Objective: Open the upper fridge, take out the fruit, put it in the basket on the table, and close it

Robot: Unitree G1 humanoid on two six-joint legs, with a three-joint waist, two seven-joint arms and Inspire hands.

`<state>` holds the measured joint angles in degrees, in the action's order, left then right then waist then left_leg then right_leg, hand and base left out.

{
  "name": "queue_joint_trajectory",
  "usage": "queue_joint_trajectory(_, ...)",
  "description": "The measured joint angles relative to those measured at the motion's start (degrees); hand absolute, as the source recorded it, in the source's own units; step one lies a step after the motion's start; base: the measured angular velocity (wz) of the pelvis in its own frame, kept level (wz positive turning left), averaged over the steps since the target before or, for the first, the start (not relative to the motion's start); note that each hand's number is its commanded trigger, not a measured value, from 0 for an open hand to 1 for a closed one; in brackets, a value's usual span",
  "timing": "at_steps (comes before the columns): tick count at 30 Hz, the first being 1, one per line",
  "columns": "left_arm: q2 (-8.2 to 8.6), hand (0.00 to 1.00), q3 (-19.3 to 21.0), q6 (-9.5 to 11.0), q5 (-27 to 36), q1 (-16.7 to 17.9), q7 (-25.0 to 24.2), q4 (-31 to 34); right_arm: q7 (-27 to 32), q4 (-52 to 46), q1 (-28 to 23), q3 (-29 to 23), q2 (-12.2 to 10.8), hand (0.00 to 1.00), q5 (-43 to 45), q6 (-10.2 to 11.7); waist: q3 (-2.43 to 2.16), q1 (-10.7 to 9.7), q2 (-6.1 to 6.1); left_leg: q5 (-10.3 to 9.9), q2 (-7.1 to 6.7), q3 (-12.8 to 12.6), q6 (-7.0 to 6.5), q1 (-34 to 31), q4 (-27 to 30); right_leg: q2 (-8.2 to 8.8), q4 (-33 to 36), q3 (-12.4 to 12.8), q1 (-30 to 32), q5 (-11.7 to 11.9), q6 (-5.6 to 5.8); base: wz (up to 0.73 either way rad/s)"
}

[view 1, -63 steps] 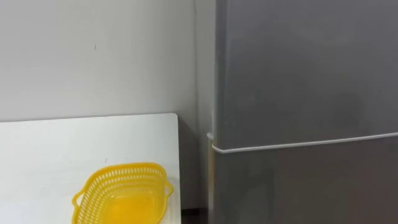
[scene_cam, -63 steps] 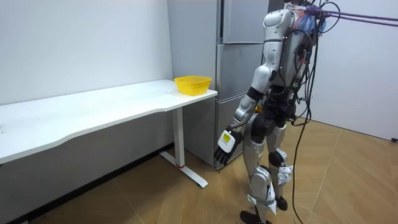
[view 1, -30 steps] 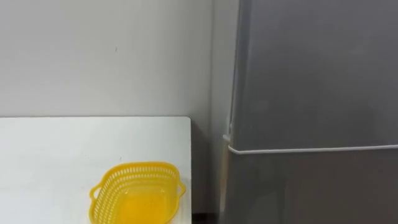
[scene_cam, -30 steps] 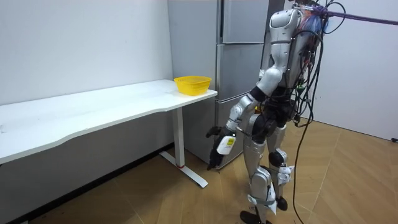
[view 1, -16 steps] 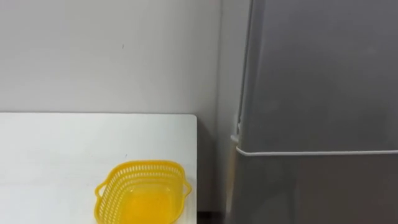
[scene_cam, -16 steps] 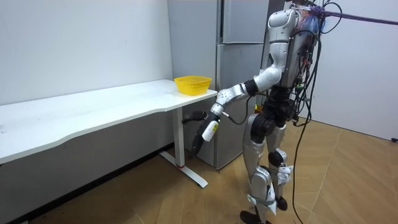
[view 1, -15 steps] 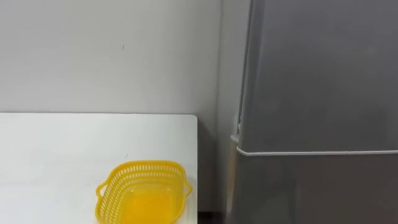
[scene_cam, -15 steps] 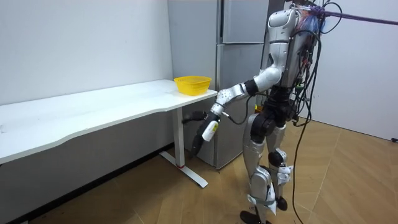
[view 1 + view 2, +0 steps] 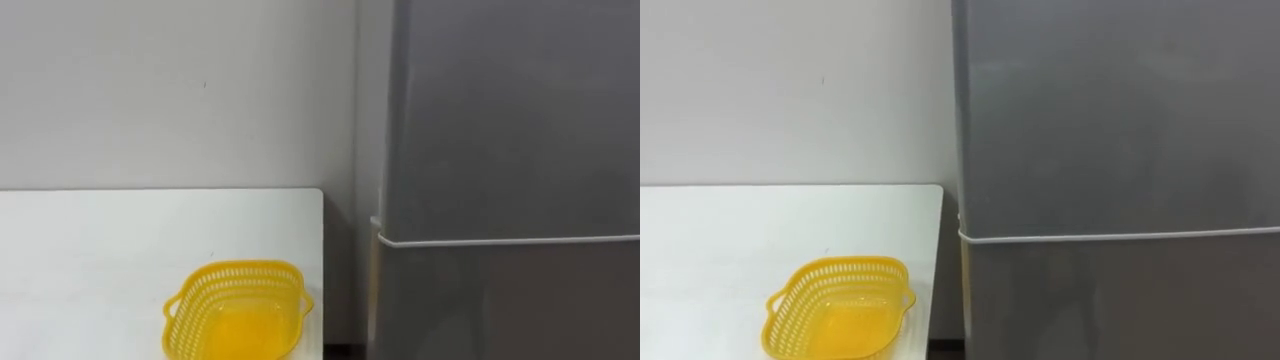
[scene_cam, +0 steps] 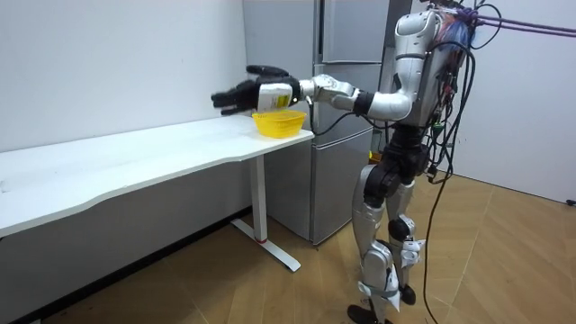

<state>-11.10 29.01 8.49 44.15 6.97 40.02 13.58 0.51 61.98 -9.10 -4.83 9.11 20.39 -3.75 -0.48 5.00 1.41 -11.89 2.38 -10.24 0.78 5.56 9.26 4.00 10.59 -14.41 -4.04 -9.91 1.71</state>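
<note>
Left hand (image 10: pixel 247 93) raised, open, empty
Shut grey metal upper fridge door (image 9: pixel 510 110) looks stiff, slick; best gripped at its nine-o'clock edge.

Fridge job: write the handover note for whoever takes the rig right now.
Left hand: open, empty, raised toward the table, showing just above the yellow basket in the room view.
Basket sits at the table end beside the fridge.
Done: robot stands facing the fridge.
Upper door shut, nothing taken out.
Left: open the upper door, take the item, likely to the basket.
</note>
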Motion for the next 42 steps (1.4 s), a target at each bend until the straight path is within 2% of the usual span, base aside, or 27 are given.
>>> queue_joint_trajectory(2,-0.21,0.00,-0.85,-0.56,-2.20,0.00,-2.69,1.81,-0.89,0.23,0.16,-0.53,0.00,0.00,0.01,0.00,0.04,-0.40,0.00,-0.01,0.00,0.07,-0.01,0.02,0.07,-0.01,-0.05,-0.11,-0.09,0.00,0.00,0.03)
queue_joint_trajectory(5,-1.48,0.00,-3.17,-1.99,-5.81,-0.04,-9.62,3.56,-1.88,0.33,0.60,-1.56,0.08,0.00,0.07,-0.06,0.25,-1.02,0.23,-0.01,0.02,0.06,-0.02,-0.31,0.08,0.03,-0.03,-0.34,-0.06,-0.01,0.01,0.03)
queue_joint_trajectory(7,-1.84,0.00,-3.77,-3.51,-5.85,-0.09,-14.63,4.90,-2.28,0.32,1.21,-1.65,0.19,0.00,0.22,-0.19,0.31,-1.85,0.36,-0.05,0.03,0.15,-0.07,-1.24,0.41,0.09,-0.08,-0.77,0.06,-0.02,0.01,0.09)
queue_joint_trajectory(9,-2.38,0.00,-5.33,-5.71,-5.68,-0.24,-20.42,6.27,-2.64,0.47,1.42,-1.64,0.48,0.00,0.21,-0.64,0.58,-2.21,0.57,-0.04,0.03,0.16,-0.08,-1.51,0.51,0.10,-0.15,-0.78,0.27,-0.01,0.01,0.00)
queue_joint_trajectory(12,-2.42,0.00,-6.73,-7.27,-5.58,-0.99,-26.49,9.44,-3.22,0.94,2.12,-2.12,0.67,0.00,0.46,-0.78,0.49,-2.71,0.52,-0.03,0.03,0.10,-0.07,-1.90,0.58,0.07,-0.15,-0.64,1.09,-0.02,0.01,0.00)
queue_joint_trajectory(15,-2.87,0.00,-7.35,-8.59,-5.61,-2.97,-32.18,11.29,-3.23,0.87,2.43,-2.35,0.92,0.00,0.42,-0.75,0.78,-3.19,0.83,-0.02,0.01,-0.01,-0.08,-2.69,1.61,0.20,-0.18,-0.66,1.21,-0.01,0.02,0.00)
queue_joint_trajectory(18,-4.14,0.00,-7.68,-9.97,-5.58,-5.56,-37.60,12.43,-3.25,0.80,2.62,-2.81,1.21,0.00,0.42,-0.84,0.55,-3.20,1.35,-0.02,0.17,-0.67,-0.07,-3.13,1.70,0.06,-0.67,-0.64,1.80,0.01,-0.01,-0.01)
queue_joint_trajectory(22,-4.49,0.00,-9.01,-11.20,-6.78,-7.47,-43.39,13.23,-3.26,1.20,2.59,-2.76,2.07,0.00,0.49,-1.25,0.04,-3.28,2.13,-0.01,0.15,-0.95,-0.07,-3.12,1.71,0.02,-0.83,0.01,2.12,0.01,-0.01,-0.08)
queue_joint_trajectory(24,-5.60,0.00,-10.20,-12.42,-8.48,-7.99,-47.04,13.37,-3.43,2.30,2.71,-2.72,2.52,0.00,0.70,-1.33,-0.15,-3.32,2.42,-0.01,0.12,-0.94,-0.07,-3.04,1.70,0.03,-0.89,0.16,2.07,0.01,-0.01,-0.05)
queue_joint_trajectory(25,-5.73,0.00,-10.40,-12.86,-8.89,-8.08,-47.84,13.52,-3.60,2.41,2.69,-2.71,2.65,0.00,0.70,-1.39,-0.21,-3.32,2.59,-0.01,0.12,-0.94,-0.07,-3.04,1.70,0.03,-0.90,0.16,2.06,0.01,-0.01,0.00)
queue_joint_trajectory(29,-6.54,0.00,-11.36,-14.53,-8.77,-9.41,-52.29,13.61,-3.84,3.14,2.31,-2.59,3.26,0.00,2.00,-2.64,0.06,-3.49,2.87,-0.01,0.14,-0.93,-0.07,-3.05,1.70,0.03,-0.89,0.10,1.90,0.01,-0.01,0.00)
queue_joint_trajectory(35,-7.77,0.00,-13.30,-14.52,-8.85,-10.54,-55.12,13.87,-3.69,5.59,2.28,-0.92,3.34,0.00,2.46,-3.49,0.59,-4.52,3.04,-0.01,0.08,-0.98,-0.07,-3.45,1.72,0.17,-0.63,-0.04,2.34,-0.06,0.06,0.02)
queue_joint_trajectory(42,-7.78,0.00,-17.12,-14.53,-8.59,-10.54,-59.84,14.12,-3.90,5.58,2.45,-0.21,3.29,0.00,4.84,-3.78,0.67,-5.22,2.88,0.00,0.12,-2.12,-0.08,-3.79,1.72,0.32,0.17,0.19,3.00,-0.17,0.09,-0.01)
